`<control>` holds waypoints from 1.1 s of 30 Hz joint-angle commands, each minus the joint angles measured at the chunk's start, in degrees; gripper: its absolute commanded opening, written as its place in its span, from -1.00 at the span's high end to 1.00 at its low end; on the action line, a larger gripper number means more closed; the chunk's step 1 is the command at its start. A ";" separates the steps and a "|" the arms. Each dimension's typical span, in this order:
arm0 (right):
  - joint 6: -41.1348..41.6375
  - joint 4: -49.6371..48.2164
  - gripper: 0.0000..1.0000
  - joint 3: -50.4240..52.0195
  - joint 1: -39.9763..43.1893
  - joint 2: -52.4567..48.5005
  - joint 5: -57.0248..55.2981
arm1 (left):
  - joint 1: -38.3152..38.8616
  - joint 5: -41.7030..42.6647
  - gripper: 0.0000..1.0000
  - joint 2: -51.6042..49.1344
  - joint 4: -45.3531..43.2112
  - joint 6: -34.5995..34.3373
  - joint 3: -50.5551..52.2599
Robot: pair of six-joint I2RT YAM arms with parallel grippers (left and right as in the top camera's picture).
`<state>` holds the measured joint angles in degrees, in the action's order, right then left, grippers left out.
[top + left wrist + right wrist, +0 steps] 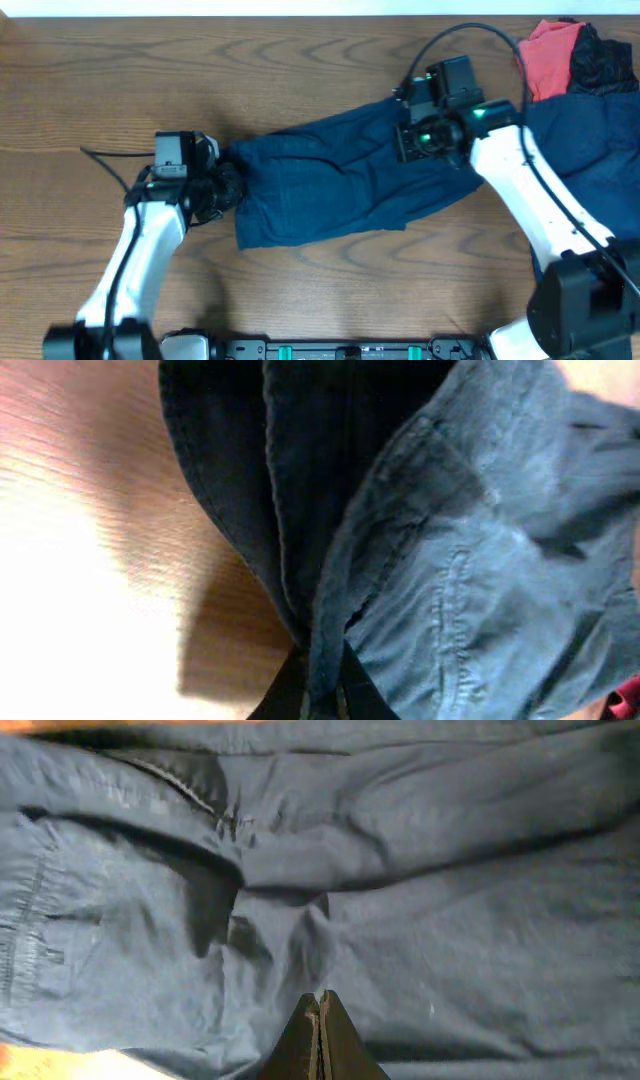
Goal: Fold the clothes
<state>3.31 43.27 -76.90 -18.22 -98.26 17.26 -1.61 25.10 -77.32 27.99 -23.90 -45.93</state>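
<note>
Overhead view: dark navy blue soft fabric shorts point(320, 190) lie spread on the brown wooden table point(300, 60). We note the left gripper point(320, 700) clamped on their bunched edge; the right gripper point(320, 1020) closed atop cloth, pinch unclear. Likely light, limp: take hems.

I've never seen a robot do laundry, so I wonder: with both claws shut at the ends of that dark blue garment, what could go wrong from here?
The right gripper looks pressed fully together, so it may hold little or no cloth; lifting could leave that end of the navy garment behind. The left gripper pinches several bunched layers, so the fold might come out crooked. The pile of other clothes lies close by the right arm and could get dragged.
</note>
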 commanded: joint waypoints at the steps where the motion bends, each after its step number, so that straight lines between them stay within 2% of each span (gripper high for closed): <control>1: -1.27 -2.25 0.98 0.09 -3.26 -4.92 1.44 | 0.02 -2.62 0.88 3.82 0.28 0.76 -0.61; 9: 1.20 -9.57 0.98 0.09 -11.13 -17.18 7.89 | 0.00 -2.64 0.89 6.99 0.24 0.76 -1.42; 17: 6.40 -13.11 0.98 0.09 -21.97 -26.29 9.33 | 0.00 -1.68 0.88 6.97 1.16 0.72 -9.25; 24: 13.66 -21.79 0.98 0.07 -27.52 -26.47 9.35 | 0.00 -0.04 0.88 6.99 5.66 0.74 -14.86; 28: 12.83 -21.79 0.98 0.00 -27.54 -25.79 8.09 | 0.00 -0.07 0.88 6.97 6.05 0.74 -14.97; 33: 9.79 -18.23 0.88 -0.04 -22.45 -19.12 4.55 | 0.00 -0.20 0.88 6.99 6.71 1.22 -14.97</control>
<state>14.46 23.46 -77.78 -44.38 -121.38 26.00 -1.61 24.05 -71.13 34.72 -23.88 -58.81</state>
